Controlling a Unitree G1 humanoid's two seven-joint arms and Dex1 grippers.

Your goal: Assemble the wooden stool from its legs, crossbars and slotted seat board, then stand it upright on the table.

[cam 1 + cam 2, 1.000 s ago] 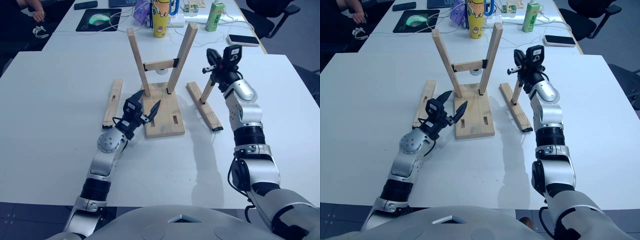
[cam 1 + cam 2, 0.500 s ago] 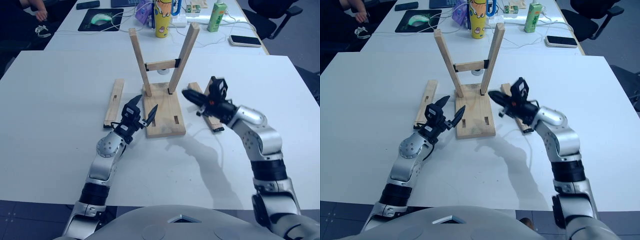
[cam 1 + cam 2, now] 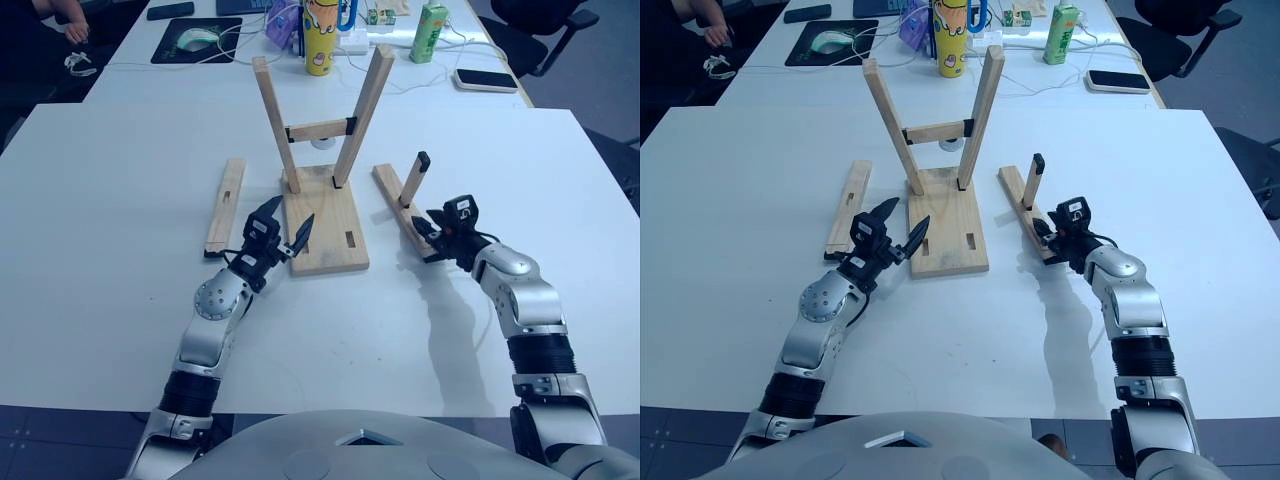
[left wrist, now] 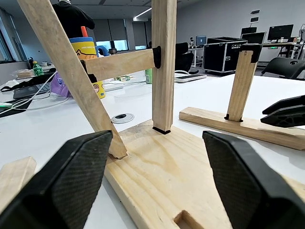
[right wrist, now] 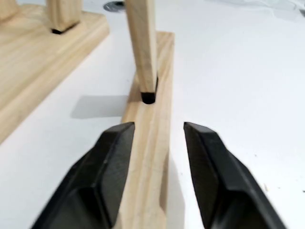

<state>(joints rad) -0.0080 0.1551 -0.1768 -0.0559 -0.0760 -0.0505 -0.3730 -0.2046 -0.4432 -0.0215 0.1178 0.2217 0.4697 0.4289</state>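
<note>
The tops of both standing legs (image 4: pixel 163 62) are cut off in the left wrist view. The near end of the right plank (image 5: pixel 152 112) is masked by the right gripper (image 3: pixel 428 232); its peg (image 5: pixel 143 47) is sharp and fully in view.

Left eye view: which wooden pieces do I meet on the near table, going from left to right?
loose flat plank → seat board bearing the upright leg frame → second plank with a short upright post

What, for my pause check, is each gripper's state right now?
Left gripper: open, holding nothing, beside the seat board.
Right gripper: open, jaws over the near end of the right-hand wooden bar.
</note>
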